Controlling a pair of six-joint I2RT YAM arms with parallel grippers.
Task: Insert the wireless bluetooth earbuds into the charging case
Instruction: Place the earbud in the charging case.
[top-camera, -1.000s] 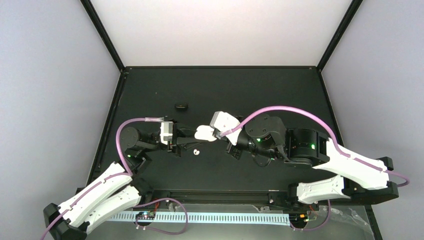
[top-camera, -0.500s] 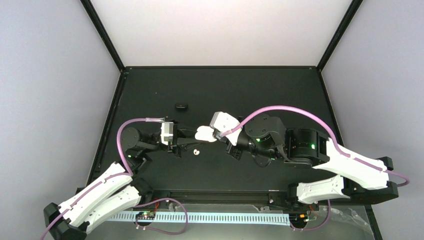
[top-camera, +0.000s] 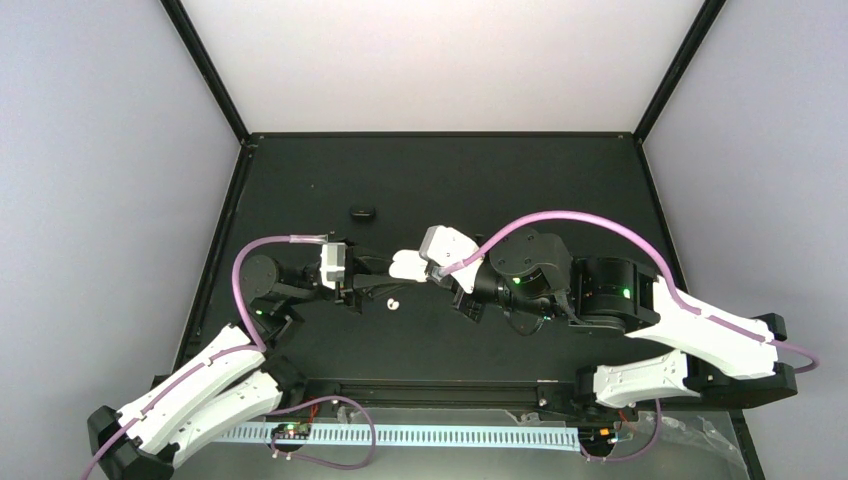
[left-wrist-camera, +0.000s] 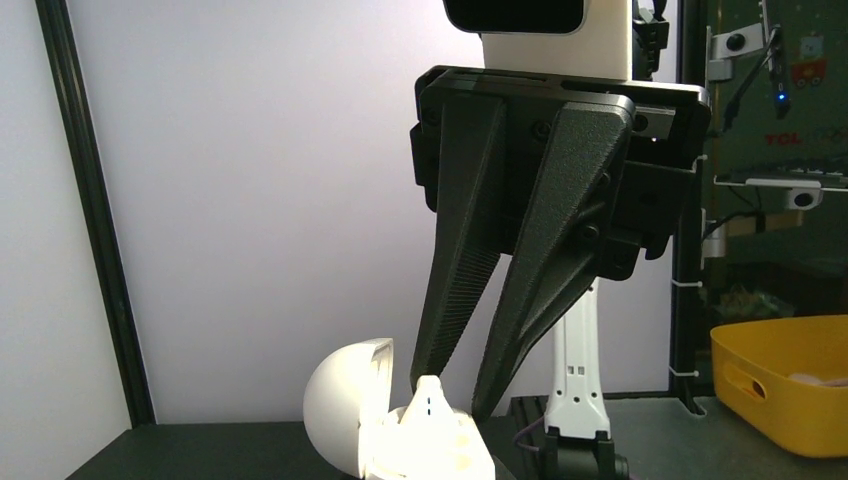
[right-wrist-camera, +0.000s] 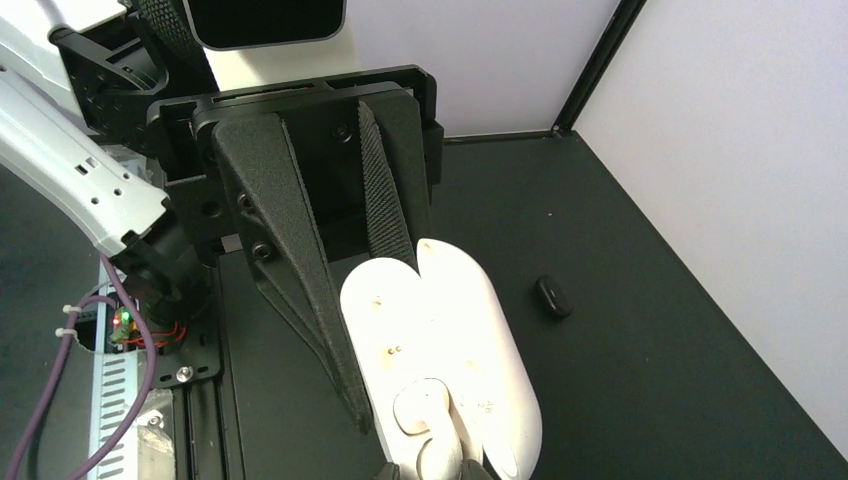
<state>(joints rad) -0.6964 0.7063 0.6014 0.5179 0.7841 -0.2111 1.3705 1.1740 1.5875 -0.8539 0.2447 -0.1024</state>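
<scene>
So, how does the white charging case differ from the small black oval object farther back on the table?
The charging case is white; the black oval object is black. The case is clearly bigger than the object. The case is open and held by the right gripper; the object lies alone on the table. Both are smooth and rounded.

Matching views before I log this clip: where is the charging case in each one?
Top external: case mid-table, just left of picture centre.
Left wrist: case bottom centre, lid open.
Right wrist: case centre to bottom edge, open.
Shared landmark: black oval, in top and right wrist only.
</scene>
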